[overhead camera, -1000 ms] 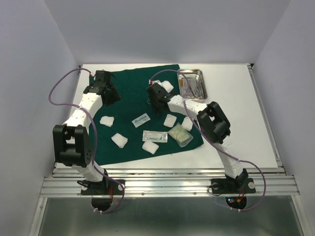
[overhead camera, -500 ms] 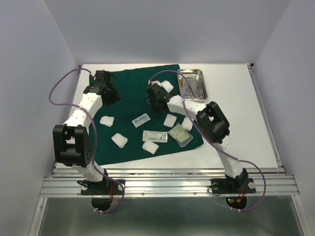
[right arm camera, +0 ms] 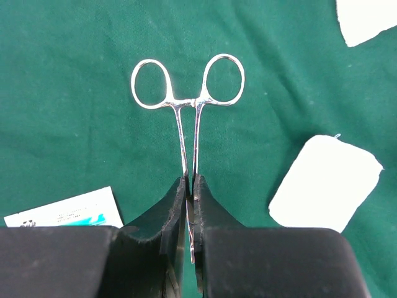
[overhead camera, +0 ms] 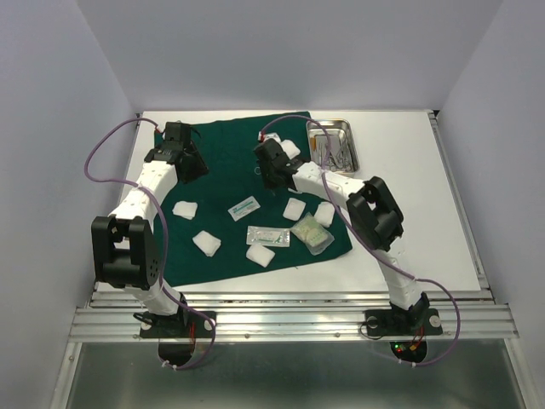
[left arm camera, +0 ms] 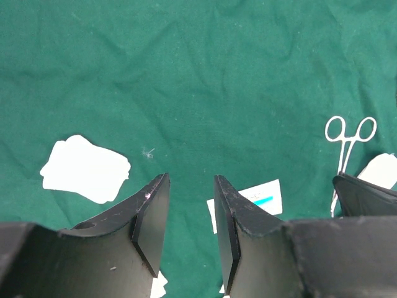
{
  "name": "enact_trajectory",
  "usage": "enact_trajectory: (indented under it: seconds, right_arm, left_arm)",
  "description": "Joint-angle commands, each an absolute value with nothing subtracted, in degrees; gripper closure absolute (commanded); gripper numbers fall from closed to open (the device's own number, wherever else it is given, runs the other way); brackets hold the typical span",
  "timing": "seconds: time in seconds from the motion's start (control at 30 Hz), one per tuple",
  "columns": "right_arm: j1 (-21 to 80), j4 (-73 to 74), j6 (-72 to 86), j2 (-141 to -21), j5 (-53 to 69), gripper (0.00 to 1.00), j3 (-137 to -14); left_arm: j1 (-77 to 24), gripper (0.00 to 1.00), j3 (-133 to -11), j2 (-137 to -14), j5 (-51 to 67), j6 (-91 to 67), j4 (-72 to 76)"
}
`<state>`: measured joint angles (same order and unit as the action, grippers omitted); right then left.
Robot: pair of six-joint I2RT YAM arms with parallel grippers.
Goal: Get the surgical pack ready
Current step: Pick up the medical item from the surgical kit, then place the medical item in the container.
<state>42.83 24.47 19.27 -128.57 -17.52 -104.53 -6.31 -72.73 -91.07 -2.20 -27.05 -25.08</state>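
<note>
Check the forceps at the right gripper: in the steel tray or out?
Out: the right gripper pinches the forceps over the green drape.

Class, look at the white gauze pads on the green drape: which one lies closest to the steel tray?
The pad near the drape's far right corner, beside the tray; all others lie toward the drape's near edge.

Bare drape (left arm camera: 205,74) ahead of left tool (left arm camera: 190,181); gauze pads (overhead camera: 185,209), packets (overhead camera: 243,206), right arm (overhead camera: 328,181) over its near half.

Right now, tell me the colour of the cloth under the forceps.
Dark green cloth, clearest in the right wrist view.
</note>
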Motion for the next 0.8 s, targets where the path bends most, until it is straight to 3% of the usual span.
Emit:
enact_trajectory:
  seconds: [0.0,0.3,0.77]
  right_arm:
    - [43.1,23.9,18.9,-124.5,-19.6,0.99,-106.3]
    - [42.5,24.1,17.2,-122.0,-23.5,0.99,-108.6]
    - [27.5,23.9,15.1,-119.1,-25.6,0.99,-108.4]
  left_arm:
    - [-6.2,0.55,-72.7,-89.9,-3.5,-25.9,-25.0]
    - [-6.2,0.55,-73.5,-90.1,-3.9,-25.7,-25.6]
    - [-6.2,0.55,-74.5,-89.4,-4.4,-25.0,-26.1]
